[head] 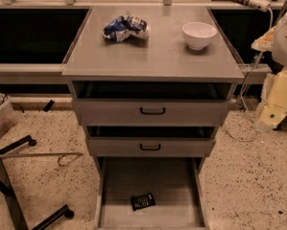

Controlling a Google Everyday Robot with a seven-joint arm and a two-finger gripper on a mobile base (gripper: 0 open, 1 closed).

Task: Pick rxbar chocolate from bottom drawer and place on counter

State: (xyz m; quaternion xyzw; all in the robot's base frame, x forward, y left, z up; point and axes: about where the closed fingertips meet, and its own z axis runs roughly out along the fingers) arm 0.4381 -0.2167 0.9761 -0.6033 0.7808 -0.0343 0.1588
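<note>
Camera view: the flat black rxbar chocolate (143, 201) is lying in the grey metal bottom drawer (152, 178); the cream gripper (270, 118) is hanging far right. It is empty, but I cannot tell whether it is open.

lab-like workroom: steel drawer cabinet (152, 113), speckled floor (248, 186), cables (247, 87); gripper (269, 118) hangs at right

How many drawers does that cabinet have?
3. The top drawer and the middle drawer sit stacked under the counter. The bottom drawer is pulled out and holds the rxbar chocolate. None seem hidden. The gripper hangs at the right edge.
</note>
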